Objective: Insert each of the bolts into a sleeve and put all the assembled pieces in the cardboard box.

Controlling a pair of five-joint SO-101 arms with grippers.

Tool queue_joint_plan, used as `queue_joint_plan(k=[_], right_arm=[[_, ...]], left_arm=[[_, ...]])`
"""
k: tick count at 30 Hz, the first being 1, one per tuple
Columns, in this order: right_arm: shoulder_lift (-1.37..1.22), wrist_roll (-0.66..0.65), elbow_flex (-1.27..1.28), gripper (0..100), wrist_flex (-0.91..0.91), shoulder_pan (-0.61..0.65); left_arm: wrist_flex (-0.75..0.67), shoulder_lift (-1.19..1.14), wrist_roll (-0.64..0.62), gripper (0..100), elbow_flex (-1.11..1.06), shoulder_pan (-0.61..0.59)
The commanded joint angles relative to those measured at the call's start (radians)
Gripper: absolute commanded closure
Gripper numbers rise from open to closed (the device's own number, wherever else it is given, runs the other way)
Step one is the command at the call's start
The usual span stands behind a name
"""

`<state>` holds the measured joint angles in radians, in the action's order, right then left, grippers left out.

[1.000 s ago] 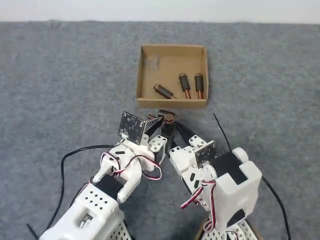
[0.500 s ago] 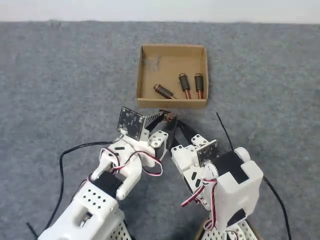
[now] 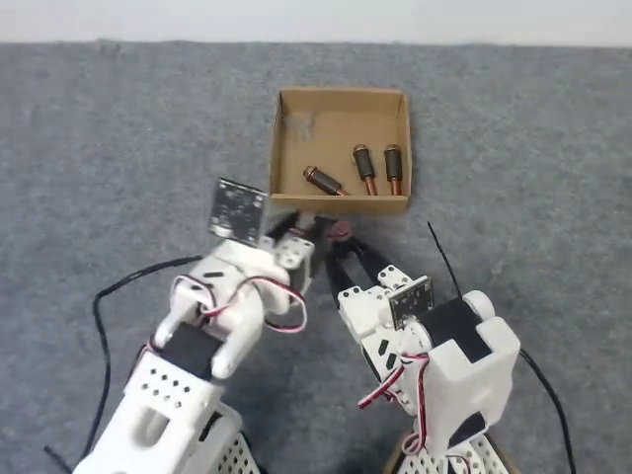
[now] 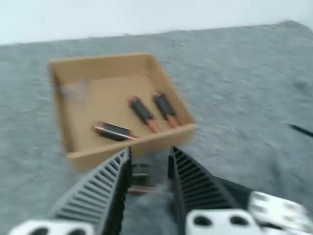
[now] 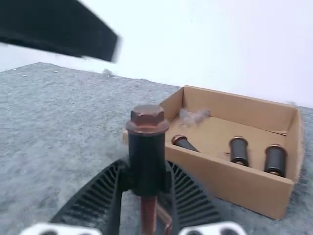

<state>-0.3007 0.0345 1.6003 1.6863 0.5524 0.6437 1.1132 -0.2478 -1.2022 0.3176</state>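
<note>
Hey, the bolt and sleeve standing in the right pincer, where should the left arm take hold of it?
Probably the black sleeve, on the bare band just under the hex head, coming in level from the side. It stands upright with the right pincer clamping lower down, so that band is free, and the wider head should stop slipping.

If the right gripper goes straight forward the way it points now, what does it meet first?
Most likely the near wall of the cardboard box, though depth is unclear; the right gripper holds a sleeved bolt upright.
</note>
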Motion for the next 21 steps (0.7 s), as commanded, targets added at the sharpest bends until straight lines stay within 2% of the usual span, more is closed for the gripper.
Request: queue_joint_plan(k=[1, 7, 12, 15, 17, 21], right_arm=[[0.005, -0.006, -0.011, 99.1, 0.001, -0.025], [0.007, -0.006, -0.011, 99.1, 0.001, -0.031], [0.013, -0.008, -0.011, 99.1, 0.005, -0.051], [0.013, -0.008, -0.011, 99.1, 0.007, -0.051], [0.013, -0.008, -0.009, 99.1, 0.008, -0.054], [0.015, -0.008, -0.006, 99.1, 0.044, -0.101]], left_arm=[[0.048, 0.021, 0.009, 89, 0.074, -0.100], [0.129, 0.021, 0.005, 89, 0.039, -0.250], [0.133, 0.021, 0.003, 89, -0.082, -0.344], [0.127, 0.021, 0.003, 95, -0.156, -0.390], [0.092, 0.021, 0.003, 100, -0.209, -0.413], [-0.051, 0.021, 0.003, 99, -0.331, -0.466]])
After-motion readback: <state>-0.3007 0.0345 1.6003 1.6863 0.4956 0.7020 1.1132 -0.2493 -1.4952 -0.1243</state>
